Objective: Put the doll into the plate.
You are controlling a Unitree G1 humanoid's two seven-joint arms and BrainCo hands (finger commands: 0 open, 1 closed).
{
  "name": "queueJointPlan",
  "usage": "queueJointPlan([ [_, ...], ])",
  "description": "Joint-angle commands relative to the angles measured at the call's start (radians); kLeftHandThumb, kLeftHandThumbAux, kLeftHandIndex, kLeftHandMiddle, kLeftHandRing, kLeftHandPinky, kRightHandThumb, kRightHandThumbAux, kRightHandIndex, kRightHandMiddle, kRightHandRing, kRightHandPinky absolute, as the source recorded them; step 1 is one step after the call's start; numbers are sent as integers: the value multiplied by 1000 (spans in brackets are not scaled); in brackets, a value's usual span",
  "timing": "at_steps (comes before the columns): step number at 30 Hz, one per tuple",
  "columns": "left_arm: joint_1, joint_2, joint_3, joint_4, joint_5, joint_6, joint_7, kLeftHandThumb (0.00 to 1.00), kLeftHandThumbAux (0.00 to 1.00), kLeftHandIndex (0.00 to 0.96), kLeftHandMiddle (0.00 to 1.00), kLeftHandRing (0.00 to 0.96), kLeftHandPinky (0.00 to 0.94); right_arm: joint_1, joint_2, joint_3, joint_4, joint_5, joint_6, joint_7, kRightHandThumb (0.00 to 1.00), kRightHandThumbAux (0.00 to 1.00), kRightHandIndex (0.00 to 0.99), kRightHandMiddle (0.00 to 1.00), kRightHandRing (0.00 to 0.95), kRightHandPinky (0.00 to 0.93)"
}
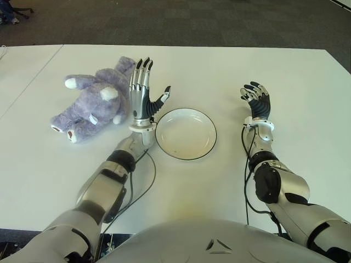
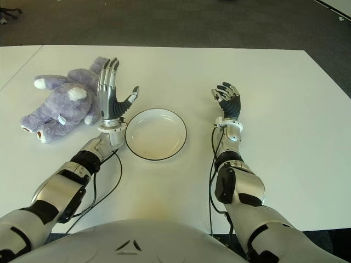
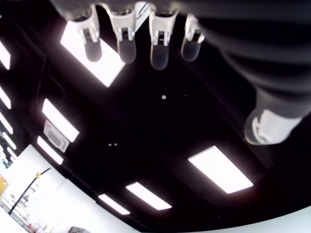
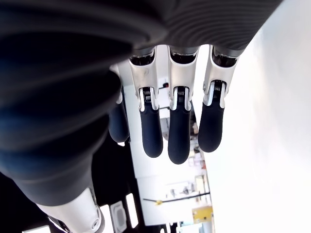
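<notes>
- Two hands are showing, neither is holding anything; doll not yet touched.
- Left hand (image 1: 143, 92) is standing w/ fingers straight up and thumb splayed toward the plate (image 1: 186, 133), palm empty. It's sitting between doll and plate, prob. so it can sweep over to the doll and carry it a short way back.
- Doll (image 1: 93, 104), purple plush, is lying on the white table (image 1: 247, 60) just beside the left hand, on its outer side, away from the plate; can't tell if they're touching.
- Doll's long axis is running diagonally: head end near the left fingertips and farther from robot, feet w/ white soles pointing outward and toward robot.
- Right hand (image 1: 256, 101) is idling on the plate's far side, well apart from it, fingers loosely bent, nothing in it.
- Plate is sitting bare just inside the left wrist.
</notes>
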Motion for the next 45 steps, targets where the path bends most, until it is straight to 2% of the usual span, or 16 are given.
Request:
queueJointPlan([
  [1,124,40,-39,-23,55,70,15,288,454,92,86,67,21,216,97,-22,127,36,92,-11,234,817,264,340,369,393],
  [15,115,79,-27,-125,49,85,-4,187,454,69,64,56,54,217,93,-20,128,33,93,-14,231,814,262,334,365,386],
  [25,125,111,17,-272,33,162,-79,133,478,73,82,60,54,215,92,-21,128,35,95,-8,235,822,271,337,366,387],
  [29,114,129,26,-312,34,186,-109,146,501,78,88,64,46,214,92,-24,129,38,99,-5,234,821,272,337,365,387],
  [37,153,171,58,-547,83,297,-211,146,517,93,90,59,11,211,95,-34,129,44,100,-1,261,827,274,352,383,409],
  [45,223,227,101,-704,100,336,-283,106,505,104,78,39,0,210,93,-37,129,42,102,4,256,823,272,345,375,401],
])
